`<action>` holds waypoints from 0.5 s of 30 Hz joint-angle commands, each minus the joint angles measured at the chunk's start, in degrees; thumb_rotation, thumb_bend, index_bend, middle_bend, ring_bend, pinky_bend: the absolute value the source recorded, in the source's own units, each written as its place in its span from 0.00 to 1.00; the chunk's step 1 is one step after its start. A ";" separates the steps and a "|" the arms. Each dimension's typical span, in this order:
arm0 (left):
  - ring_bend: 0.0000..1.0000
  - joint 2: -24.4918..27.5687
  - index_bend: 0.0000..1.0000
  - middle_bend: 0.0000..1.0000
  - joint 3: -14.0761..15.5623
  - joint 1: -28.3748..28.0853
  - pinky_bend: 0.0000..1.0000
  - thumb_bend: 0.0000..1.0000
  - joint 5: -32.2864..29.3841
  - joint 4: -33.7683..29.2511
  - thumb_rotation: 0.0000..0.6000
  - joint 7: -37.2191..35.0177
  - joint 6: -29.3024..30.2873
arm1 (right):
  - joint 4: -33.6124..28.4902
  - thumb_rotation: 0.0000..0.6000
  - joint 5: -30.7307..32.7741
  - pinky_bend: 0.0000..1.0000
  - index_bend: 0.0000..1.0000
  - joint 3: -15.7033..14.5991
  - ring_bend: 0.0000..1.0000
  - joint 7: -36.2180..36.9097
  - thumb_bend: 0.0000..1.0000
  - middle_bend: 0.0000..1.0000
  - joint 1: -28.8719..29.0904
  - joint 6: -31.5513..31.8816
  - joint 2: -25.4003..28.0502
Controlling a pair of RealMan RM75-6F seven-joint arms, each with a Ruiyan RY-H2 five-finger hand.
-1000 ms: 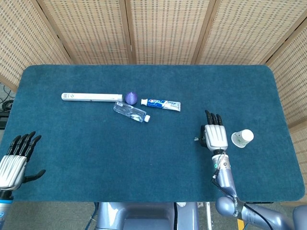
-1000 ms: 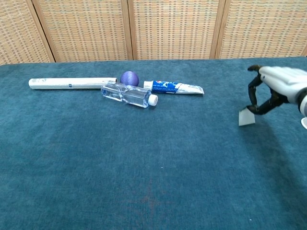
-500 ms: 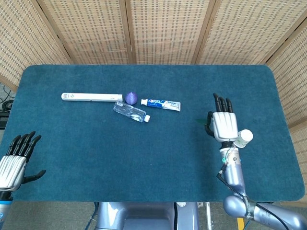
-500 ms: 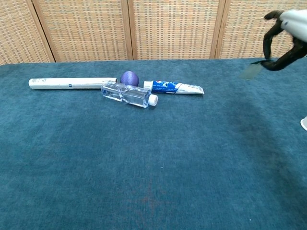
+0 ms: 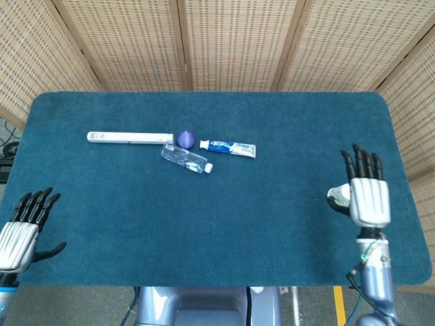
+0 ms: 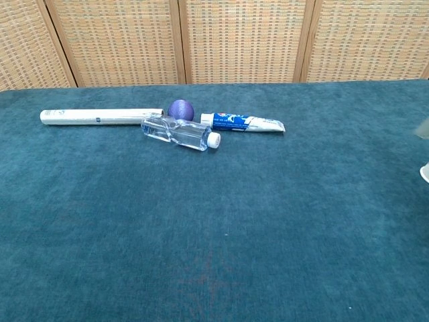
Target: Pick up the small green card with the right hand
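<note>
We cannot place the small green card for certain: a pale blur (image 6: 423, 127) at the chest view's right edge may be it. Our right hand (image 5: 368, 198) hangs over the right side of the table (image 5: 272, 224), back upward and fingers straight. Whether its thumb pinches anything, we cannot tell. We judge that any pinch should be firm and the lift slow.

Small green card (image 6: 423, 127), pale blurred sliver, chest view's right edge, pose unclear
</note>
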 commanded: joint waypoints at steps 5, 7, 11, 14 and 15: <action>0.00 -0.23 0.00 0.00 0.10 0.09 0.00 0.08 0.01 -0.18 1.00 0.90 -0.05 | 5.11 1.00 -9.04 0.00 0.07 -8.39 0.00 12.88 0.10 0.00 -9.18 6.09 3.52; 0.00 -0.33 0.00 0.00 0.08 0.09 0.00 0.08 0.00 -0.16 1.00 1.20 -0.07 | 7.38 1.00 -10.56 0.00 0.07 -9.79 0.00 14.97 0.10 0.00 -10.67 6.83 3.32; 0.00 -0.57 0.00 0.00 -0.05 0.13 0.00 0.07 -0.50 -0.01 1.00 1.81 -0.25 | 11.49 1.00 -12.36 0.00 0.07 -11.85 0.00 19.02 0.10 0.00 -13.29 7.81 2.07; 0.00 -0.66 0.00 0.00 -0.25 0.14 0.00 0.07 -0.81 0.12 1.00 1.98 -0.20 | 13.85 1.00 -13.73 0.00 0.07 -12.41 0.00 19.98 0.10 0.00 -13.76 7.66 1.63; 0.00 -0.69 0.00 0.00 -0.38 0.14 0.00 0.07 -0.94 0.18 1.00 1.99 -0.15 | 14.13 1.00 -14.17 0.00 0.07 -12.26 0.00 20.70 0.10 0.00 -13.92 7.87 1.60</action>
